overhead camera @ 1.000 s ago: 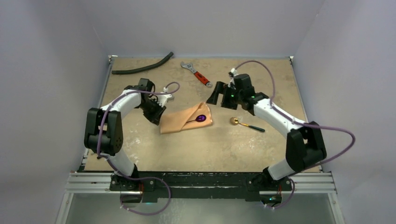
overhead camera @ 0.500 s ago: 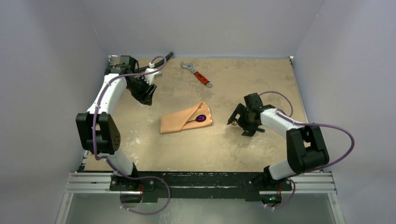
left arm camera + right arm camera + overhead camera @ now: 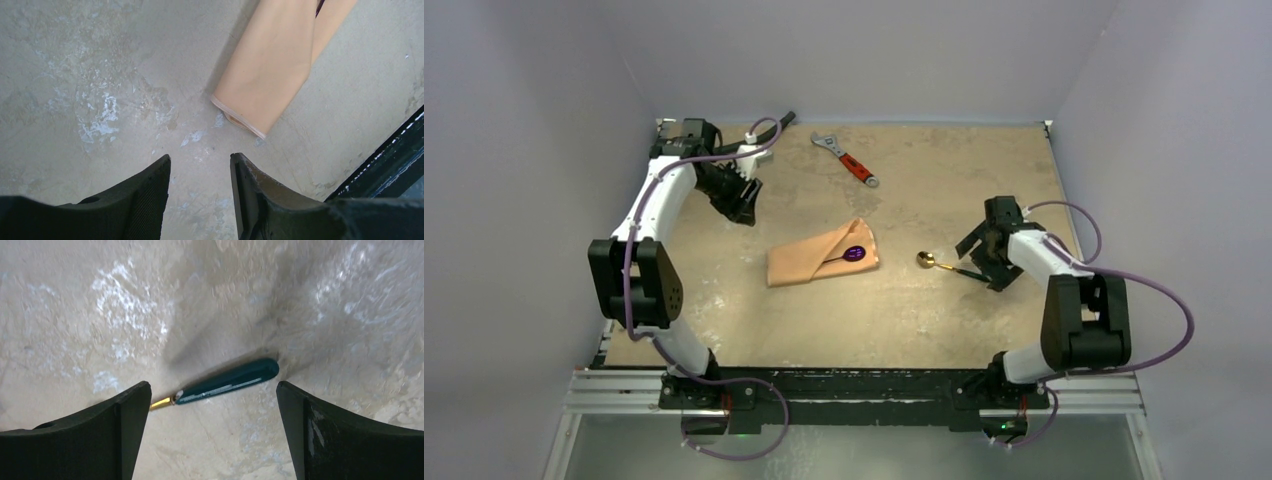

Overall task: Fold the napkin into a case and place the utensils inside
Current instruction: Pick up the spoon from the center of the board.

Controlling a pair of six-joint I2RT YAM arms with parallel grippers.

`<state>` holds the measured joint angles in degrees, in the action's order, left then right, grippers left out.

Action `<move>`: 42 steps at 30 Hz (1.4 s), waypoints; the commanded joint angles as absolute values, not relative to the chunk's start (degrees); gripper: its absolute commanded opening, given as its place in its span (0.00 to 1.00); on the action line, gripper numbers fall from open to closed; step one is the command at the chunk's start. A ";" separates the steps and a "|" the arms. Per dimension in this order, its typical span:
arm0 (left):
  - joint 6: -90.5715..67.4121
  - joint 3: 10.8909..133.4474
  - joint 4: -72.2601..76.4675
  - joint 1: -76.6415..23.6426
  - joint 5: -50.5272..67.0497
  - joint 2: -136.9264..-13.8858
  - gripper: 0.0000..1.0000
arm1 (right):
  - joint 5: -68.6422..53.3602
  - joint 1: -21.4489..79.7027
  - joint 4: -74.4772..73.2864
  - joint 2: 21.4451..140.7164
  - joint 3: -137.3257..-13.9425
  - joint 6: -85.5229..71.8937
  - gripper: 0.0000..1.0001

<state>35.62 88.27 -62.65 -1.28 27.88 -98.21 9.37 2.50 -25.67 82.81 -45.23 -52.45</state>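
Right gripper (image 3: 213, 390): jaws spread wide, nothing gripped. The spoon (image 3: 227, 381) is seen flat on the table (image 3: 904, 190), its dark handle between the two fingers and its gold bowl pointed toward the napkin (image 3: 809, 262). Napkin is folded at table centre; a purple utensil (image 3: 856, 252) shows at its right end. Left gripper (image 3: 200, 161): narrow gap, empty, held well apart from the napkin, far-left side.
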 commanded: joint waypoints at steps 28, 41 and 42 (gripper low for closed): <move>33.86 85.78 -59.48 -1.17 30.67 -96.46 0.48 | 10.15 11.60 -21.91 91.86 -52.71 -36.91 0.98; 33.04 85.87 -59.16 -1.21 30.32 -95.80 0.48 | 6.33 13.36 -19.21 96.70 -52.51 -32.38 0.54; 32.97 86.06 -59.21 -1.15 30.43 -95.76 0.48 | 5.92 13.48 -18.78 96.88 -52.40 -32.22 0.42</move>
<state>33.61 85.78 -60.42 -1.30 28.84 -98.26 9.37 12.86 -19.51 94.39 -53.89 -32.84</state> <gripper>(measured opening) 0.481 0.582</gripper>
